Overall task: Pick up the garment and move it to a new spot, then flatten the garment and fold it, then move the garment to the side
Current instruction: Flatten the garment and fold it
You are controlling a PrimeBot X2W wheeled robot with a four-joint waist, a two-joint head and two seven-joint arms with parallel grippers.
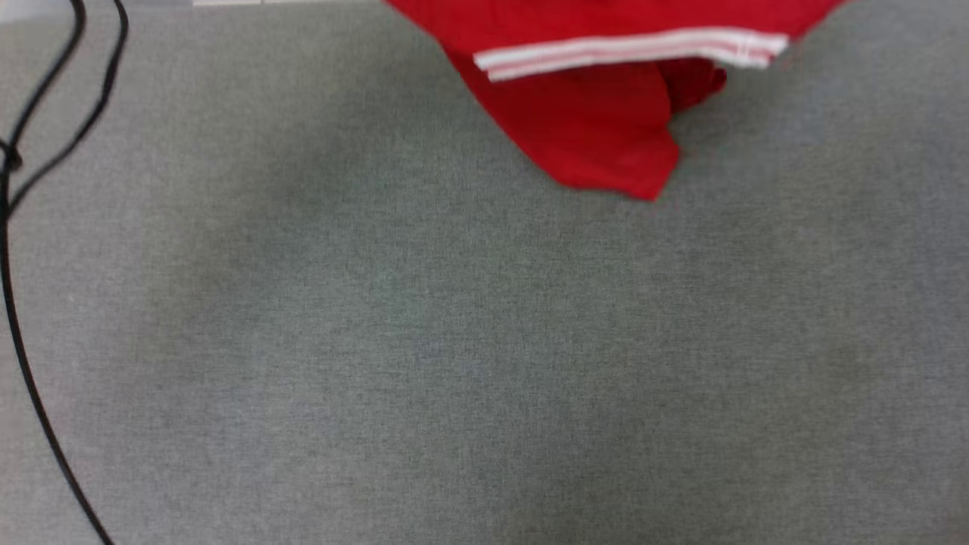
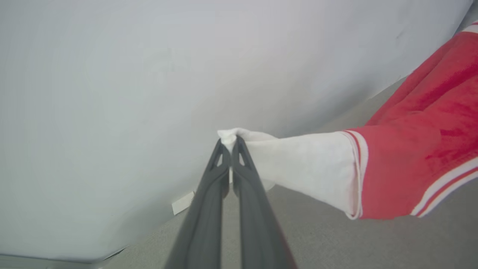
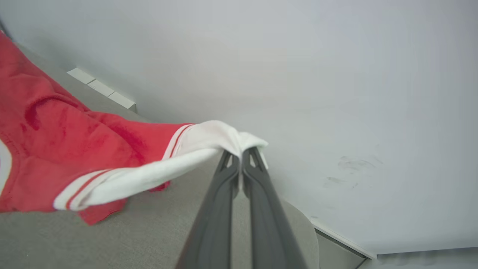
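above grey table (image 1: pixel 378 341), both grippers pinch garment (image 1: pixel 598 129) sleeves

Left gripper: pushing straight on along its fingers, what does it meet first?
Beyond the garment pinched in the left gripper, probably the pale wall; its distance is unclear.

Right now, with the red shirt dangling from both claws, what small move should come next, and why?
Probably lower both arms together toward the gray surface. The left gripper and right gripper each pinch a white sleeve, and the garment hangs bunched, so laying it down spread should start flattening.
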